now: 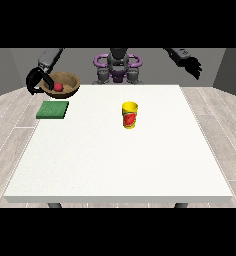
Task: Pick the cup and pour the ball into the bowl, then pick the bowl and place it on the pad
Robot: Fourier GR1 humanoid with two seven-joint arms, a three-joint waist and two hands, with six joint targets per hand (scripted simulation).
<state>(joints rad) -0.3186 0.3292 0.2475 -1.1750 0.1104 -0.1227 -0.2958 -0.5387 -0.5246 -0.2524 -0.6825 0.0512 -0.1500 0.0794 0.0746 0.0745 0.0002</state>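
Note:
A brown bowl (66,81) hangs above the table's far left corner with a red ball (58,87) inside it. The hand at the view's left (35,81) has its fingers curled round the bowl's left rim and holds it up. Just below and in front of the bowl lies the green pad (53,110), flat on the table. A yellow cup (130,115) with a red mark stands upright near the table's middle. The hand at the view's right (191,64) is raised beyond the table's far right corner, with relaxed fingers that hold nothing.
The white table (120,165) stretches towards the camera. The robot's torso (117,67) stands behind the far edge. Wooden floor surrounds the table.

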